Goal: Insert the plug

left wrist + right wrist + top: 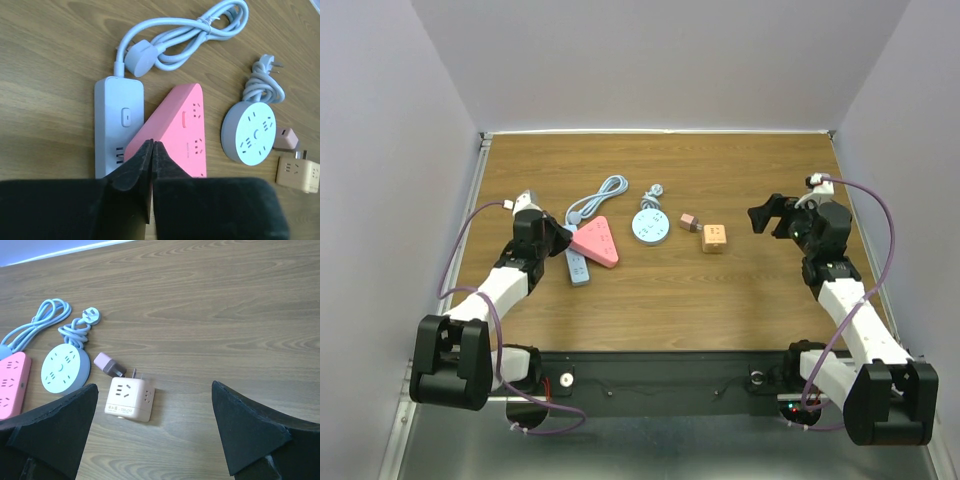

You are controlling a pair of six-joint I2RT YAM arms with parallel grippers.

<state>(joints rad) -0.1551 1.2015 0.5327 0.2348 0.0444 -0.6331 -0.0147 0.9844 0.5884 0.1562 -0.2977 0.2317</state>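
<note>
A pink triangular power strip (181, 130) lies against a long pale-blue strip (118, 125), whose round plug (138, 60) and coiled cable (200, 30) rest just beyond it. Right of them sits a round socket (248, 132) with its own plug (268, 62), then a small pink plug (106, 363) and a beige cube socket (128, 399) with its prongs showing. My left gripper (152, 143) hangs at the left corner of the pink strip, shut with nothing between its fingers. My right gripper (154, 386) is open and empty above the table, just right of the cube socket.
All the sockets lie in a loose row across the middle of the wooden table (740, 290). Grey walls (380, 150) close in the left, right and back sides. The right gripper (767, 215) hovers right of the cube (714, 238).
</note>
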